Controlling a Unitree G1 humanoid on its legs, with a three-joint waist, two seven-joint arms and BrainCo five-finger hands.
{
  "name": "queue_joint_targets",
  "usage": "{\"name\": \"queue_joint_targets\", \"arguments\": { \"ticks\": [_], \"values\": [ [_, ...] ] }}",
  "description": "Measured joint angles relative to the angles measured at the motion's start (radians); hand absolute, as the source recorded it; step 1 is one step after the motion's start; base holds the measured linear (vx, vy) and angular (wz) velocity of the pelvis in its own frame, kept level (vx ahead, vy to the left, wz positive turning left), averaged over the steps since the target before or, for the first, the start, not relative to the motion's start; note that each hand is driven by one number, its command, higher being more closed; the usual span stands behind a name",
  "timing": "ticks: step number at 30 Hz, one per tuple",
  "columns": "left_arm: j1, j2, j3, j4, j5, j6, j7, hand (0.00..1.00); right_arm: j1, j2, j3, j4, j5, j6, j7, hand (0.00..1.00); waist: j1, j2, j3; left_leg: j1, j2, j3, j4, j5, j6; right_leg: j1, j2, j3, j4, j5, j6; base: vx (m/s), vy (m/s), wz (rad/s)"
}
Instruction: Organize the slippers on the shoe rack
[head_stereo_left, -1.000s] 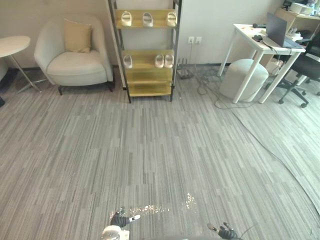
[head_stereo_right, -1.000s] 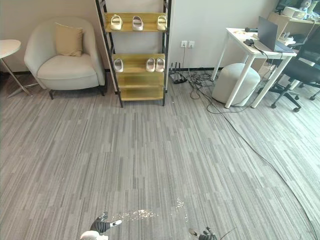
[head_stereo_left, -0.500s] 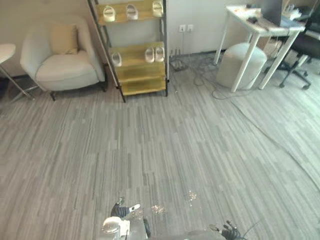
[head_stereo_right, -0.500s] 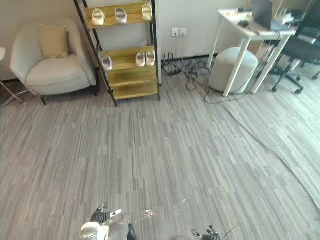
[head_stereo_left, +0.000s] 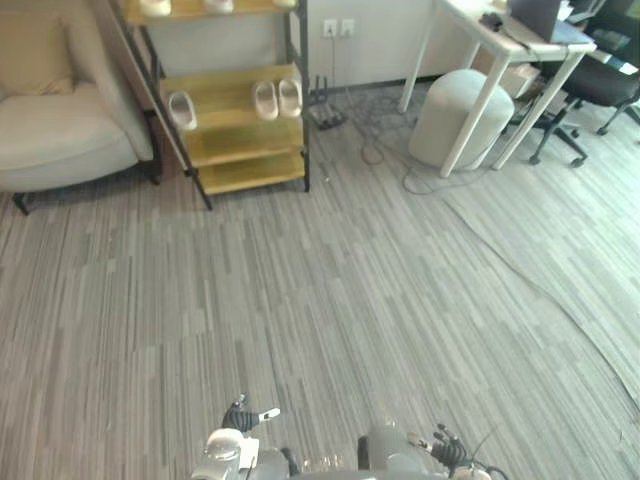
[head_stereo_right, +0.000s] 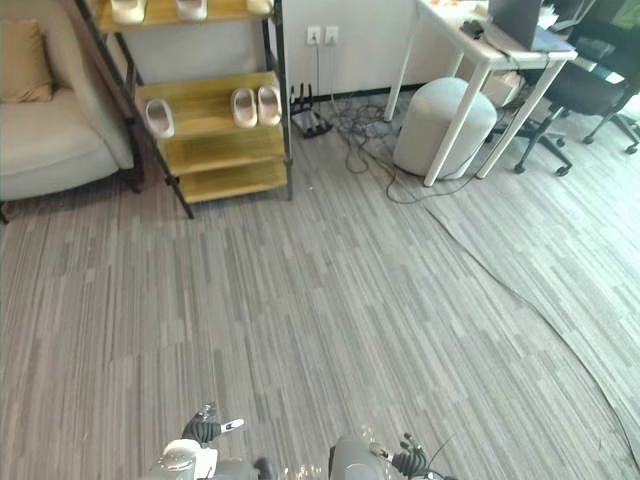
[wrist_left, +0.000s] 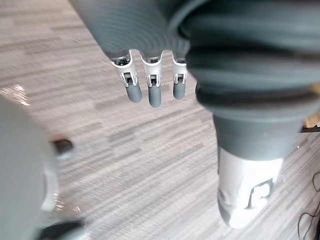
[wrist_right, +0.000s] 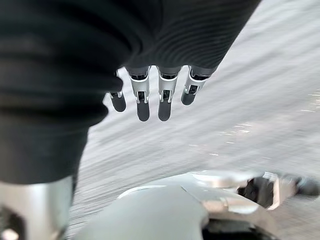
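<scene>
No writing, number or sign can be read anywhere, whether on the slippers (head_stereo_left: 265, 100), the shoe rack (head_stereo_left: 245, 172) at far left, or the wall sockets (head_stereo_left: 339, 27) beside it.

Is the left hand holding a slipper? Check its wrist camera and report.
No, the left hand hangs with straight fingers over the floor, holding nothing.

**newb:** any room to get at the shoe rack (head_stereo_left: 235, 110)?

**reply:** yep, floor (head_stereo_left: 300, 300) in front of it is open. Armchair (head_stereo_left: 60, 130) right beside its left, cables (head_stereo_left: 375, 150) and a pouf (head_stereo_left: 462, 118) off its right. Middle shelf (head_stereo_left: 225, 95) has a gap between the lone slipper (head_stereo_left: 182, 108) and the pair (head_stereo_left: 277, 97).
</scene>
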Motion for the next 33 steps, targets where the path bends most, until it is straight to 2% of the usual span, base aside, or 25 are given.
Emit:
{"name": "queue_joint_targets", "arguments": {
  "ticks": [1,2,3,4,5,7,8,10,12,13,14,16,18,19,20,21,22,24,25,27,28,29,30,32,33],
  "values": [
    [0.000,-0.007,-0.001,0.000,0.000,0.000,0.000,0.00,-0.001,-0.005,0.003,0.000,0.000,0.000,0.000,0.00,-0.003,0.009,0.006,0.014,0.011,-0.003,-0.006,0.000,0.000,-0.016,0.016,0.015,-0.100,0.047,0.000,0.47,-0.130,0.20],
    [0.002,-0.010,-0.005,0.000,0.000,-0.001,0.000,0.00,0.001,-0.003,0.003,0.002,0.000,0.001,-0.001,0.00,-0.005,0.006,0.007,0.029,0.012,-0.009,-0.006,-0.003,-0.010,-0.016,0.030,0.047,-0.241,0.141,0.003,0.47,-0.180,0.29],
    [0.006,-0.012,-0.007,0.000,0.001,-0.001,-0.001,0.00,0.012,0.001,0.004,0.004,0.000,0.004,-0.001,0.00,-0.007,-0.001,0.004,0.044,0.010,-0.029,-0.004,-0.017,-0.041,-0.010,0.032,0.084,-0.346,0.246,-0.004,0.47,-0.213,0.48],
    [0.021,-0.018,-0.004,0.005,0.002,-0.001,-0.001,0.00,0.021,0.009,0.000,0.008,0.001,0.004,-0.001,0.00,-0.013,-0.010,0.000,0.073,0.012,-0.057,0.003,-0.051,-0.098,-0.010,0.028,0.109,-0.345,0.359,-0.020,0.57,-0.274,0.51],
    [0.013,-0.051,0.003,0.014,0.002,-0.001,-0.003,0.00,-0.001,-0.019,-0.003,0.021,0.000,0.011,-0.001,0.00,-0.020,0.047,0.008,0.053,0.057,-0.079,0.062,-0.056,-0.123,-0.017,0.047,0.073,-0.280,0.310,-0.038,0.48,-0.238,0.51],
    [0.003,-0.077,0.009,0.017,0.002,-0.002,-0.004,0.00,-0.003,-0.026,-0.011,0.028,0.002,0.012,-0.001,0.00,-0.025,0.068,0.014,-0.033,0.086,-0.120,0.238,-0.025,-0.174,0.010,0.047,0.043,-0.292,0.272,-0.053,0.41,-0.211,0.45],
    [-0.002,-0.092,0.028,0.012,0.002,-0.004,-0.007,0.00,-0.004,-0.029,-0.015,0.031,0.002,0.014,-0.002,0.00,-0.022,0.076,0.023,-0.110,0.116,-0.145,0.404,0.026,-0.208,0.059,0.054,0.028,-0.321,0.254,-0.067,0.43,-0.227,0.42],
    [0.000,-0.103,0.058,-0.007,0.002,-0.006,-0.013,0.00,-0.004,-0.028,-0.015,0.044,0.004,0.028,-0.005,0.00,-0.008,0.072,0.032,-0.189,0.173,-0.131,0.639,0.015,-0.217,0.183,0.074,0.003,-0.386,0.221,-0.085,0.43,-0.216,0.28],
    [0.001,-0.114,0.084,-0.027,0.001,-0.013,-0.025,0.00,0.002,-0.020,-0.016,0.041,0.010,0.032,-0.009,0.00,0.008,0.056,0.036,-0.245,0.195,-0.074,0.708,-0.004,-0.181,0.299,0.077,-0.012,-0.448,0.193,-0.092,0.31,-0.112,0.24],
    [0.001,-0.121,0.094,-0.033,0.000,-0.017,-0.026,0.00,0.000,-0.020,-0.016,0.041,0.023,0.032,-0.010,0.00,0.011,0.053,0.034,-0.283,0.194,-0.046,0.684,-0.012,-0.165,0.336,0.077,-0.019,-0.482,0.180,-0.079,0.26,-0.066,0.18],
    [0.001,-0.122,0.093,-0.041,0.000,-0.019,-0.027,0.00,-0.005,-0.020,-0.018,0.042,0.031,0.032,-0.011,0.00,0.014,0.052,0.033,-0.316,0.185,-0.025,0.638,-0.019,-0.153,0.360,0.075,-0.022,-0.508,0.179,-0.074,0.24,-0.033,0.12],
    [-0.012,-0.120,0.093,-0.044,-0.001,-0.020,-0.027,0.00,-0.021,-0.019,-0.018,0.044,0.046,0.033,-0.014,0.00,0.022,0.047,0.033,-0.371,0.128,0.003,0.410,-0.011,-0.147,0.405,0.056,-0.029,-0.547,0.185,-0.057,0.33,0.040,0.04],
    [-0.019,-0.120,0.091,-0.043,-0.002,-0.020,-0.027,0.00,-0.029,-0.014,-0.023,0.049,0.049,0.033,-0.018,0.00,0.028,0.041,0.033,-0.385,0.046,0.001,0.117,0.080,-0.139,0.444,0.029,-0.022,-0.570,0.169,-0.027,0.45,0.144,-0.08],
    [-0.019,-0.120,0.087,-0.042,-0.002,-0.019,-0.027,0.00,-0.029,-0.018,-0.028,0.058,0.047,0.033,-0.019,0.00,0.031,0.046,0.030,-0.379,0.021,-0.001,0.005,0.170,-0.133,0.465,0.031,-0.013,-0.585,0.159,-0.010,0.46,0.183,-0.27],
    [-0.018,-0.117,0.084,-0.040,-0.003,-0.019,-0.027,0.00,-0.027,-0.020,-0.028,0.067,0.047,0.034,-0.019,0.00,0.039,0.050,0.028,-0.376,0.017,-0.015,-0.008,0.259,-0.104,0.483,0.034,0.001,-0.591,0.145,0.009,0.39,0.148,-0.37],
    [-0.022,-0.102,0.085,-0.037,-0.002,-0.018,-0.027,0.00,-0.031,-0.003,-0.027,0.079,0.047,0.036,-0.022,0.00,0.052,0.032,0.014,-0.375,-0.004,-0.024,0.014,0.304,-0.058,0.499,0.015,0.027,-0.586,0.125,0.034,0.48,0.159,-0.23],
    [-0.026,-0.088,0.084,-0.033,-0.002,-0.018,-0.027,0.00,-0.031,0.011,-0.026,0.084,0.042,0.035,-0.021,0.00,0.045,0.009,0.001,-0.385,-0.022,-0.025,0.048,0.247,-0.036,0.485,-0.006,0.033,-0.558,0.117,0.048,0.47,0.143,-0.07],
    [-0.033,-0.081,0.082,-0.018,-0.002,-0.017,-0.029,0.00,-0.030,0.020,-0.032,0.085,0.040,0.037,-0.020,0.00,0.046,-0.007,-0.001,-0.391,-0.033,-0.022,0.106,0.188,-0.029,0.427,-0.035,0.062,-0.394,0.087,0.079,0.50,0.191,0.17],
    [-0.036,-0.082,0.076,-0.009,-0.002,-0.014,-0.030,0.00,-0.029,0.026,-0.047,0.085,0.039,0.038,-0.019,0.00,0.047,-0.012,-0.003,-0.359,-0.049,-0.021,0.113,0.159,-0.022,0.364,-0.052,0.096,-0.209,0.083,0.086,0.46,0.222,0.21],
    [-0.038,-0.062,0.041,0.004,-0.002,-0.001,-0.032,0.00,-0.029,0.031,-0.047,0.085,0.038,0.037,-0.014,0.00,0.044,-0.025,-0.003,-0.272,-0.086,-0.035,0.090,0.115,-0.002,0.245,-0.060,0.166,0.133,0.083,0.146,0.47,0.196,0.24],
    [-0.038,-0.056,0.035,0.012,-0.002,0.001,-0.034,0.00,-0.029,0.031,-0.048,0.085,0.039,0.037,-0.012,0.00,0.043,-0.025,-0.002,-0.236,-0.094,-0.040,0.079,0.103,0.001,0.224,-0.057,0.167,0.203,0.069,0.141,0.47,0.119,0.29],
    [-0.033,-0.047,0.031,0.031,-0.002,0.003,-0.038,0.00,-0.033,0.024,-0.048,0.083,0.039,0.036,-0.007,0.00,0.041,-0.019,-0.003,-0.163,-0.103,-0.054,0.045,0.085,0.003,0.189,-0.055,0.136,0.264,0.037,0.098,0.46,0.065,0.24],
    [-0.028,-0.043,0.032,0.039,-0.002,0.004,-0.037,0.00,-0.038,0.018,-0.046,0.083,0.038,0.036,-0.004,0.00,0.037,-0.010,-0.004,-0.118,-0.102,-0.060,0.013,0.081,0.005,0.163,-0.052,0.097,0.251,0.016,0.065,0.53,0.048,0.25],
    [-0.025,-0.040,0.033,0.038,-0.001,0.003,-0.039,0.00,-0.056,0.003,-0.047,0.083,0.043,0.032,0.008,0.00,0.027,0.012,0.001,-0.054,-0.077,-0.093,-0.044,0.081,0.005,0.092,-0.021,0.026,0.108,-0.015,0.018,0.46,-0.024,0.43],
    [-0.024,-0.042,0.033,0.037,-0.001,0.003,-0.041,0.00,-0.069,-0.001,-0.047,0.082,0.043,0.028,0.010,0.00,0.017,0.023,0.008,-0.041,-0.058,-0.109,-0.056,0.081,0.005,0.060,-0.004,0.011,0.013,-0.010,0.014,0.40,-0.094,0.57]
  ]
}}
